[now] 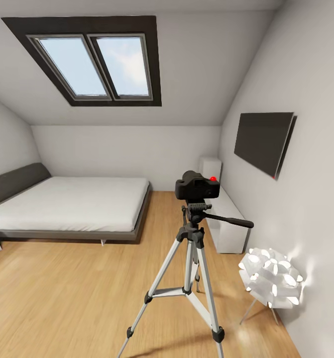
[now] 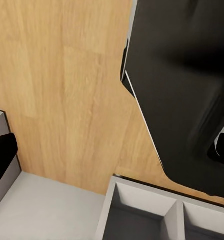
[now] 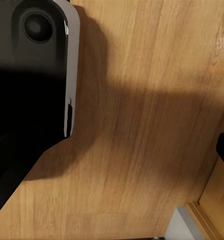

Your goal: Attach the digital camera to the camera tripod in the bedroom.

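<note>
So the digital camera (image 1: pixel 197 186) sits on top of the camera tripod (image 1: pixel 191 268), which stands on the wood floor (image 1: pixel 62 293) near the right wall. Bed (image 1: pixel 67 204) is well apart on the left, with open floor between; white lamp (image 1: pixel 270 278) just beside the legs. Can't tell what either arm's fingers are doing.

- Grey-framed bed (image 1: pixel 62 206) against the far left wall.
- Skylight (image 1: pixel 94 64) overhead.
- Wall TV (image 1: pixel 263 140) at right.
- White petal lamp (image 1: pixel 271 278) glowing nearby.
</note>
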